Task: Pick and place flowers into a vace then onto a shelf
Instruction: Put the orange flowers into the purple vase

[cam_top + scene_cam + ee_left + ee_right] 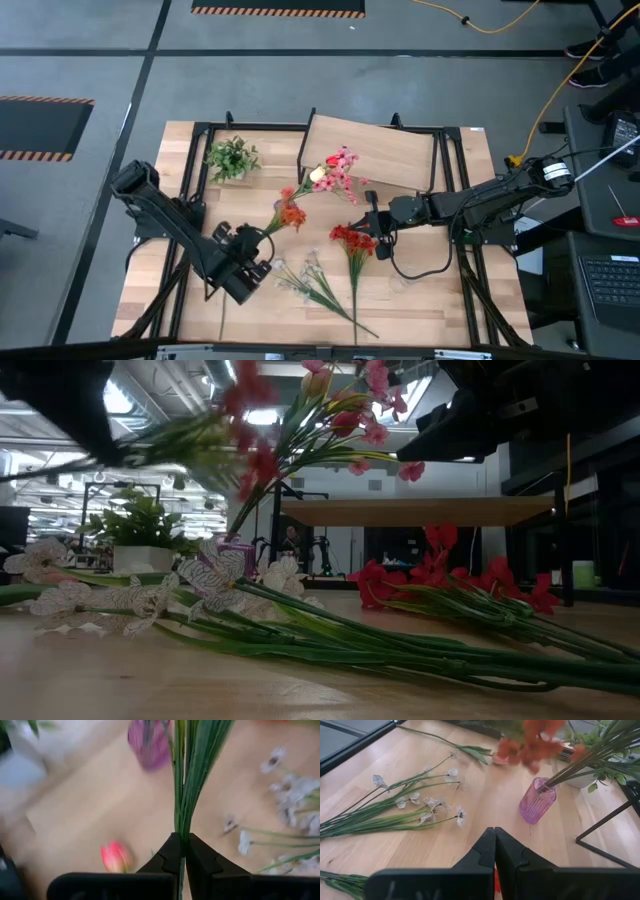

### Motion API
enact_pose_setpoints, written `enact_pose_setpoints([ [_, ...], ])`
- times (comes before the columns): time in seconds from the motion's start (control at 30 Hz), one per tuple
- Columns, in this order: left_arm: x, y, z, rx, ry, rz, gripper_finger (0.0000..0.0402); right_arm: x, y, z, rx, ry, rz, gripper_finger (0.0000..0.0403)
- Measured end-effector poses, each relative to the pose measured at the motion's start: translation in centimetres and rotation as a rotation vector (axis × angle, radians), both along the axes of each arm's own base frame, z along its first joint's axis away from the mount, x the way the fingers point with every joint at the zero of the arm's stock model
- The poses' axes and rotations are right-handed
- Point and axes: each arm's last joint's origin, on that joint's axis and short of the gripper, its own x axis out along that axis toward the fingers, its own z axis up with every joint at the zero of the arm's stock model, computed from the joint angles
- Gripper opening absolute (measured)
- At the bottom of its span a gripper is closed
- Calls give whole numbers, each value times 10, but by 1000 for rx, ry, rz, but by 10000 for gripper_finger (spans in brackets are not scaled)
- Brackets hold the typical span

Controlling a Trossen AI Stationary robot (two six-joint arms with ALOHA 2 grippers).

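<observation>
left gripper (182, 851) pinches a bunch of green stems, fingers pressed tight on them; in the high view it sits over the table's near-left part (252, 262), with the orange-bloomed stem (291, 215) running from it toward the middle. purple ribbed glass vase (536, 800) stands upright on the tabletop (420, 305), just beside the shelf (385, 150), already holding pink flowers (341, 170). right gripper (494, 845) hangs near the vase, fingers pressed together on nothing visible.

white flowers (305, 275) and red flowers (352, 240) lie loose on the table, well apart from the vase. leafy green plant (232, 158) sits at the far left.

step in hand, as i read it: carrying the orange stem to the vase.

next move likely calls for tipping the stem end down into the narrow mouth, beside the pink stems, without knocking the vase over.
</observation>
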Motion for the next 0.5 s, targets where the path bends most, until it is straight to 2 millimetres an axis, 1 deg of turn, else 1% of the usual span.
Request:
enact_pose_setpoints([
  [0.1, -6, 7, 12, 35, -52, -39, 7, 0, 0, 0, 0, 2, 0, 5],
  [0.17, -16, 12, 13, 24, -80, -34, 7, 0, 0, 0, -1, 4, 0, 5],
  [0.23, -27, 15, 7, 11, -112, -18, 6, 0, 0, -1, -2, 10, 0, 5],
  [0.33, -40, 19, -6, 14, -205, -40, 6, 0, 0, -2, -4, 17, 1, 5],
  [0.4, -45, 22, -13, 46, -274, -75, 6, 0, 0, -3, -6, 20, 1, 5],
  [0.5, -51, 28, -13, 149, -374, -124, 6, 0, 0, -2, -6, 18, 1, 5],
])
